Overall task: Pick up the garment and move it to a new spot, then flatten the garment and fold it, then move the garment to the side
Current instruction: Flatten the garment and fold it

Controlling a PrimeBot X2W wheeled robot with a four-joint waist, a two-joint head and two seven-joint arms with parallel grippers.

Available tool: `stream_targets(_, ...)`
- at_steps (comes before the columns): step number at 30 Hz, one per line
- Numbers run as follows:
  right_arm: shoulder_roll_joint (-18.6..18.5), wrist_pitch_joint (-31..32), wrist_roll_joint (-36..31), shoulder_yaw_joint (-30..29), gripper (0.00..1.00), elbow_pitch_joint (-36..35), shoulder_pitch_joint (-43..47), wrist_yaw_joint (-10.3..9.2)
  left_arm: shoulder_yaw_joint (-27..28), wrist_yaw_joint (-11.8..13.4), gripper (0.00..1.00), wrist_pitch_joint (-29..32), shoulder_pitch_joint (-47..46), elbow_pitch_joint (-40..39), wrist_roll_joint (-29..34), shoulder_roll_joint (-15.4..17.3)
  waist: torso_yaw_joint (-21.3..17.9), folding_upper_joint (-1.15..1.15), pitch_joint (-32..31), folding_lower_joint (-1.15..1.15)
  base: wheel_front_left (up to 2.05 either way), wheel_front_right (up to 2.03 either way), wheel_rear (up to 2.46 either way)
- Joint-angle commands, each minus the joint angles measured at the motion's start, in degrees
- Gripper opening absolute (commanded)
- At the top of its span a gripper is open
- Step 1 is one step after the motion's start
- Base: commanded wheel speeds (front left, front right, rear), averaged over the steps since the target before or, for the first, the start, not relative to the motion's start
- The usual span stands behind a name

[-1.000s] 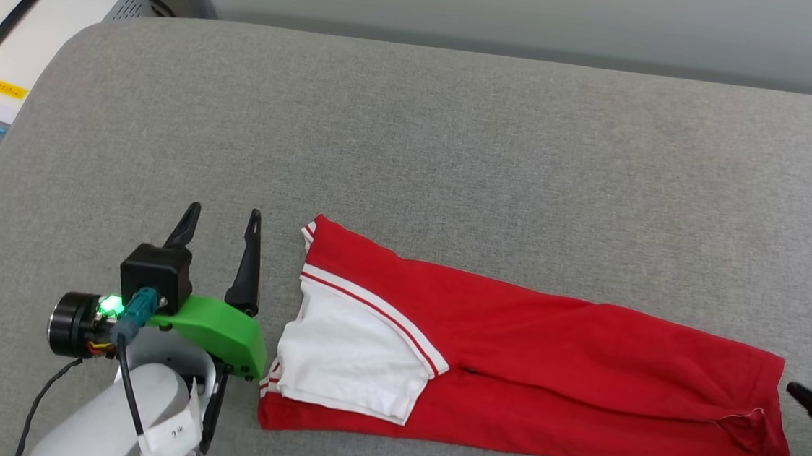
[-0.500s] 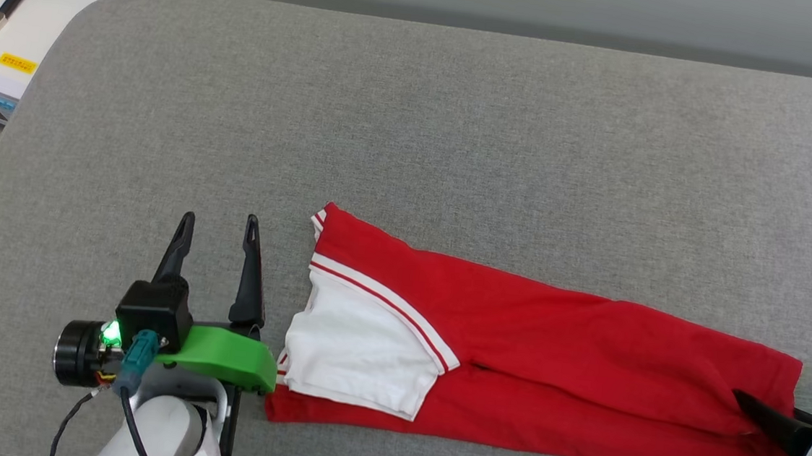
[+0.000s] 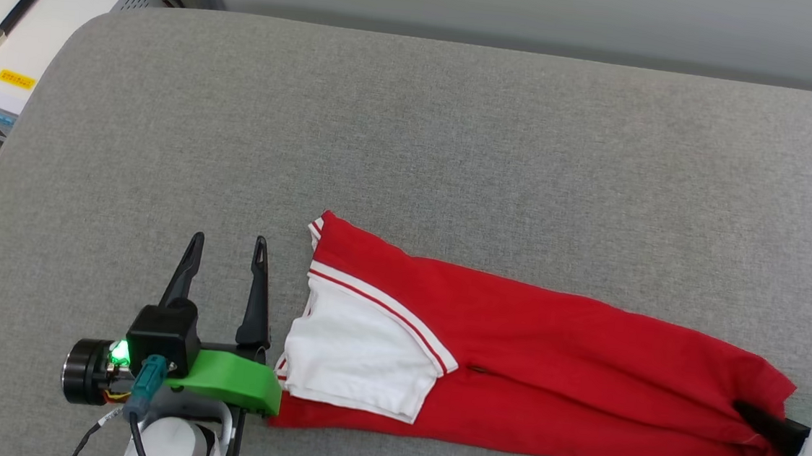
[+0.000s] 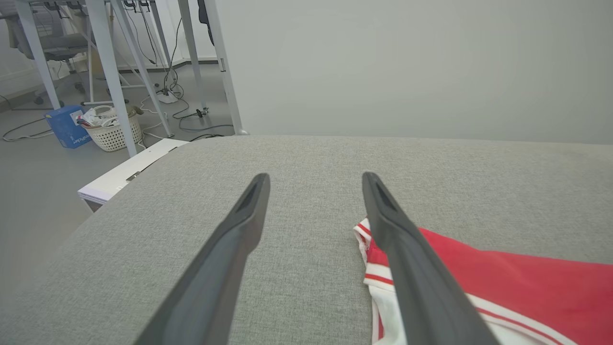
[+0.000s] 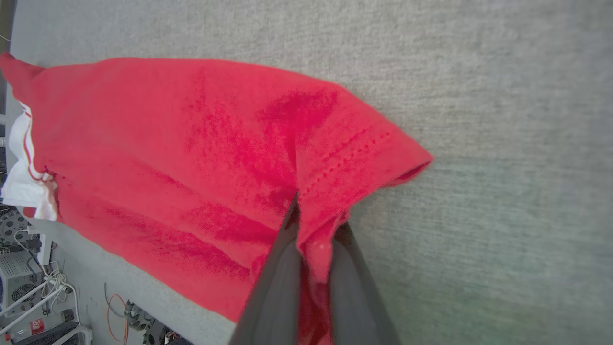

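Along the near edge of the grey bench (image 3: 457, 130), the red jersey (image 3: 547, 369) lies as a long narrow strip, with a white sleeve folded on top at its left end. Right pincer (image 5: 319, 212) is clamped on a bunch of red fabric at the jersey's right end. Left pincer (image 3: 227, 241) sits spread wide just left of the sleeve end, holding nothing. My guess: lengthwise folds are done, while the end-to-end fold and the shove aside are left.
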Motion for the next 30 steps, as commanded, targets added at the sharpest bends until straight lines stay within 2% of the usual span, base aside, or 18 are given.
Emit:
stream_targets(1, -1.1, -0.6, 0.6, -0.7, 0.00, 1.0, -0.7, -0.11, 0.7, -0.6, 1.00, -0.3, 1.1, 0.3, 1.0, -0.6, -0.3, 0.00, -0.7, 0.00, 0.00, 0.00, 0.00)
stream_targets(8, -7.2, -1.5, 0.2, -4.6, 0.00, 5.7, -1.5, -0.11, 3.0, -3.1, 1.00, -0.3, 2.0, 1.3, 3.7, -2.0, -0.4, 0.00, -2.3, 0.00, 0.00, 0.00, 0.00)
stream_targets(14, -9.0, 0.9, 0.3, -4.9, 0.00, 6.4, -1.0, -0.11, 4.5, -4.6, 1.00, -0.3, 3.2, 2.3, 5.2, -2.9, -0.5, 0.00, -4.0, 0.00, 0.00, 0.00, 0.00)
stream_targets(17, -8.8, 2.5, 1.0, -4.3, 0.00, 2.9, -0.4, -0.11, 5.0, -5.2, 1.00, -0.3, 4.0, 2.7, 5.8, -3.4, -0.6, 0.00, -4.5, 0.00, 0.00, 0.00, 0.00)
stream_targets(24, -6.6, 7.7, 2.4, -1.9, 0.00, -11.1, 0.3, -0.11, 6.0, -6.6, 1.00, -0.3, 4.5, 3.2, 7.0, -4.4, -0.6, 0.00, -4.7, 0.00, 0.00, 0.00, 0.00)
stream_targets(30, -0.9, 11.4, -0.2, 1.1, 0.00, -18.1, -4.1, -0.11, 6.7, -7.3, 1.00, -0.3, 3.9, 3.2, 8.0, -5.2, -0.3, 0.00, -3.4, 0.00, 0.00, 0.00, 0.00)
